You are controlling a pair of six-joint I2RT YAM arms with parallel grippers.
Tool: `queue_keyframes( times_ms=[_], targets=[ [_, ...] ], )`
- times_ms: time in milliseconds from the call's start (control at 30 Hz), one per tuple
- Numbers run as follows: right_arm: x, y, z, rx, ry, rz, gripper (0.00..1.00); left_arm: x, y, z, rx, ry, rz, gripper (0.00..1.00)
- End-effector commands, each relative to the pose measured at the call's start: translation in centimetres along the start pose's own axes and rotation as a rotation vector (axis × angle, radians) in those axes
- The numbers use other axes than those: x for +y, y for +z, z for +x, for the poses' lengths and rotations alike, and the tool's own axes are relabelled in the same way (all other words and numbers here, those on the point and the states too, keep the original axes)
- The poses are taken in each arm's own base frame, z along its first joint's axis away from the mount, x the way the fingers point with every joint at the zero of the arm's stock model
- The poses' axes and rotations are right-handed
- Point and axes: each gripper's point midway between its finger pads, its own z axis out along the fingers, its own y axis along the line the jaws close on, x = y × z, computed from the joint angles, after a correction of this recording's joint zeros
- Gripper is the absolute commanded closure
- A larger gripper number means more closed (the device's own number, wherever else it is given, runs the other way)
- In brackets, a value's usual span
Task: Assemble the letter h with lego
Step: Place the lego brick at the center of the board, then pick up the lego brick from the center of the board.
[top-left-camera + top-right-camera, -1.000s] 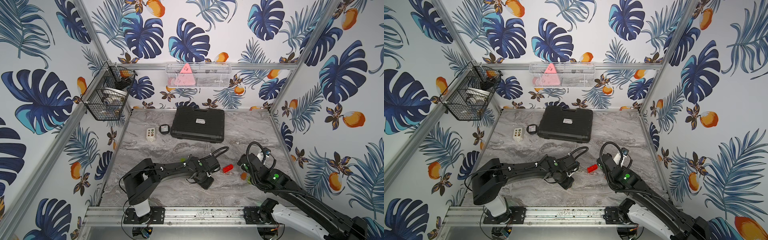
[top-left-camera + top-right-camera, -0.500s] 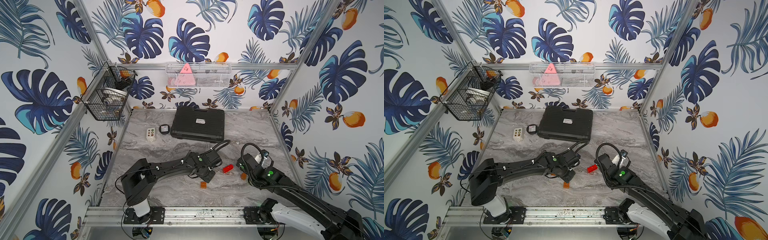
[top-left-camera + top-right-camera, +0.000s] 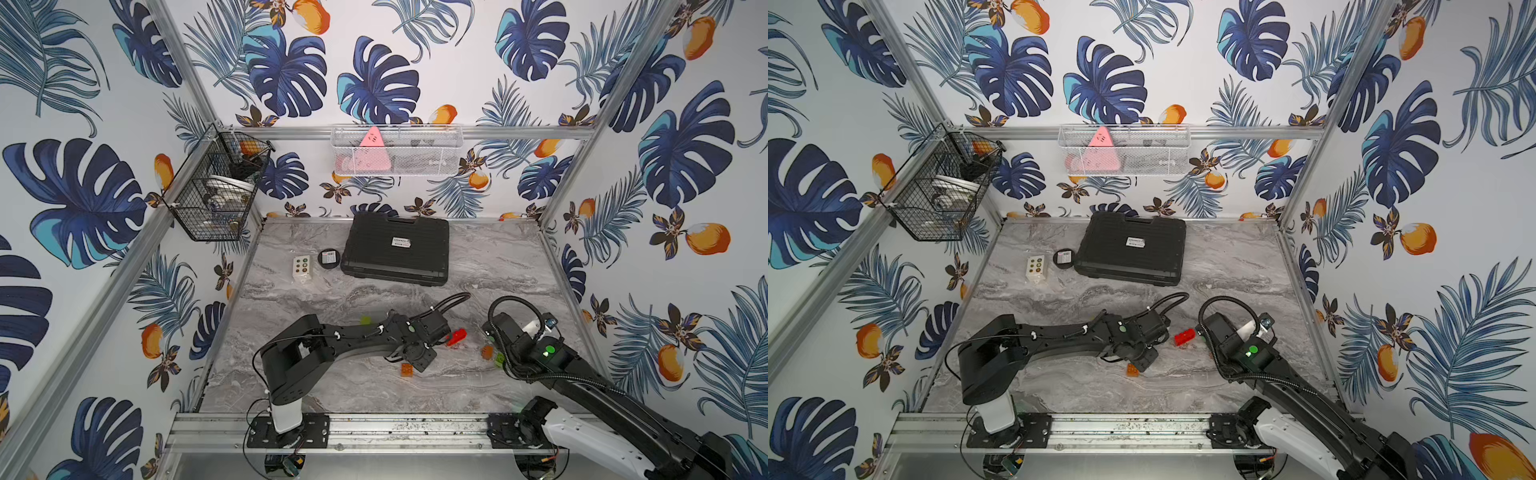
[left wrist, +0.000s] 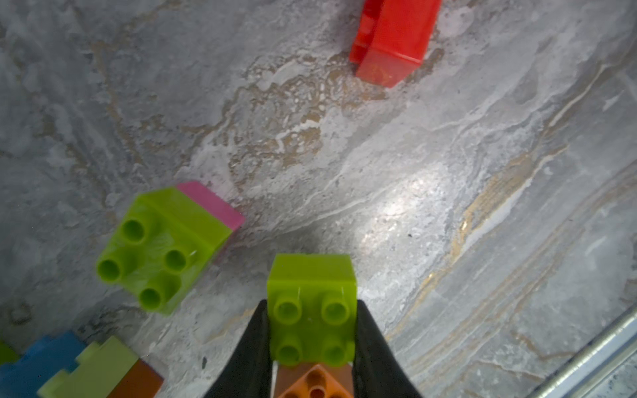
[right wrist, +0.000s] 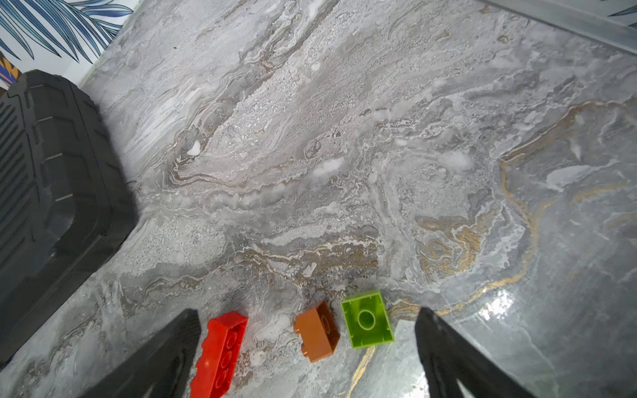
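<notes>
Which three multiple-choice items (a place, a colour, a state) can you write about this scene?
1. On the grey marble table, the black ribbed plastic case lies: A) at the back; B) at the front; C) at the right edge.
2. The studded plastic brick in the left gripper is: A) pink; B) lime green; C) blue.
3. The right gripper is: A) open; B) shut on a brick; C) shut on nothing.
A: both top views show it there. B: its studs are lime green. A: its jaws stand apart.
</notes>
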Motion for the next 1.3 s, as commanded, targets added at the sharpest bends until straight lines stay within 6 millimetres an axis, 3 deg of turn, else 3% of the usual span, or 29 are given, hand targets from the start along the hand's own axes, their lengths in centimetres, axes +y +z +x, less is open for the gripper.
queue_keyframes(
  times_ms=[0,167,467,600,700,833,933,1000,1067,1167,1267],
  targets=[
    [0.0,0.1,0.2,0.011,0.033,-0.007,0.0,0.0,0.4,-0.7,-0.018,0.021,-0.004,0.75],
    [-0.1,0.4,0.4,0.022,0.018,0.006,0.01,0.1,0.9,-0.9,-0.015,0.032,-0.014,0.67],
    [-0.5,0.0,1.2,0.145,-0.022,0.019,0.01,-1.3,-1.9,-2.6,-0.081,0.085,0.076,0.47],
    [-0.3,-0.2,1.5,0.204,-0.057,0.027,0.01,-1.6,-2.0,-2.5,-0.069,0.091,0.095,0.47],
    [1.2,-0.7,2.0,0.256,-0.142,-0.038,0.01,-1.2,-3.7,-3.5,-0.087,0.097,0.115,0.47],
    [2.9,-1.8,3.1,0.355,-0.299,-0.098,0.02,2.7,-7.8,-5.8,-0.16,0.042,0.147,0.45],
    [4.4,-2.9,4.5,0.486,-0.417,-0.12,0.04,7.6,-10.5,-6.7,-0.23,-0.033,0.161,0.42],
    [5.3,-3.5,6.1,0.576,-0.468,-0.105,0.08,11.3,-11.2,-6.4,-0.264,-0.084,0.129,0.26],
    [6.6,-4.3,7.9,0.587,-0.523,-0.119,0.11,14.7,-11.5,-5.8,-0.285,-0.135,0.092,0.19],
    [8.8,-5.4,11.3,0.609,-0.554,-0.147,0.17,19.6,-11.9,-4.1,-0.316,-0.21,0.008,0.01],
    [10.8,-6.1,15.7,0.644,-0.57,-0.179,0.29,23.5,-11.9,-2.2,-0.335,-0.261,-0.048,0.01]
  ],
)
